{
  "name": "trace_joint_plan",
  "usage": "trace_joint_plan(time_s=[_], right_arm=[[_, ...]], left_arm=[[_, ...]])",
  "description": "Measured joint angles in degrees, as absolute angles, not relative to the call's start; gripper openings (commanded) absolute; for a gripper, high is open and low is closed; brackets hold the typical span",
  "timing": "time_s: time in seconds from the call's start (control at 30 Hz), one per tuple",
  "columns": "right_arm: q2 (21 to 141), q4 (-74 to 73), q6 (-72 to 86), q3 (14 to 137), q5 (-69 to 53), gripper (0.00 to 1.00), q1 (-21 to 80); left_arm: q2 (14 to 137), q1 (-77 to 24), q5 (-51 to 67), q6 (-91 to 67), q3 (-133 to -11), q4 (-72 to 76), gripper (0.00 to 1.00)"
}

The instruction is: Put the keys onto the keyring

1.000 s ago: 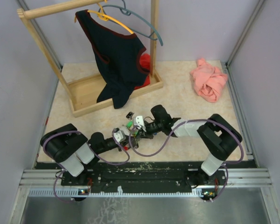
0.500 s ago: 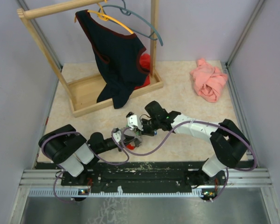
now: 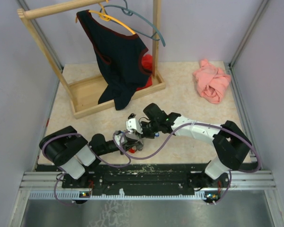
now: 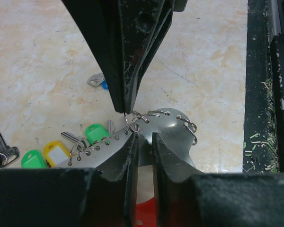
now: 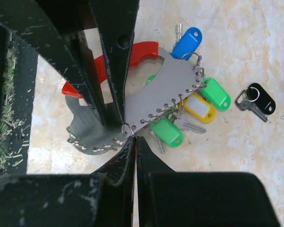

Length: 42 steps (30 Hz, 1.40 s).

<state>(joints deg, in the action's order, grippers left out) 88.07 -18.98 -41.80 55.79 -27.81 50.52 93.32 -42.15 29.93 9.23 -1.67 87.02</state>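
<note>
blue, green and yellow-tagged keys [image 5: 197, 108] flat along the grey keyring [image 5: 161, 90]'s ringed edge

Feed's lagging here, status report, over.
Right gripper shut on ring at key plate edge. Left gripper narrow at plate, grip unclear. Black key loose alongside.

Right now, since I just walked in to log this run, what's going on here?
Over the beige table, the right gripper, fingers nearly together, and the left gripper point their tips at one small wire ring on the edge of a grey metal plate with a red handle. Keys with blue, green and yellow tags hang along its edge; a black-headed key lies loose beside it.
</note>
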Motion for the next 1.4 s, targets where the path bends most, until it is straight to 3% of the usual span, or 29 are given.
trace_joint_plan(time_s=[1.4], right_arm=[[90.7,-17.2,-41.3,56.4,-27.4,0.0,51.3]], left_arm=[[92.1,-42.2,22.6,8.5,-0.8,87.0,0.3]])
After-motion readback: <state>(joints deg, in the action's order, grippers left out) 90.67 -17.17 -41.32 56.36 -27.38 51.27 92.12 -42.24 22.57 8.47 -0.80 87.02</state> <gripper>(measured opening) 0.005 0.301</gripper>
